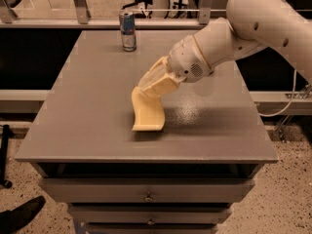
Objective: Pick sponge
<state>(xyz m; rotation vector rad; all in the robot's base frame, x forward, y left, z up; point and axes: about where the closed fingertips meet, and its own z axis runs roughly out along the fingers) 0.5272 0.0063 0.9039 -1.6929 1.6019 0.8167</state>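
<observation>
Grey counter [83,111] fills the view, drawers [146,196] cut off below; arm [253,28] runs off the right edge; the hand [155,84], near the counter's middle, pinches the sponge [147,113], hiding its top; lower-edge contact unclear; can [128,30] at the far edge

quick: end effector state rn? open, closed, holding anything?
End effector: closed on the sponge, gripping its top end above the middle of the table; the sponge hangs down from it.
</observation>
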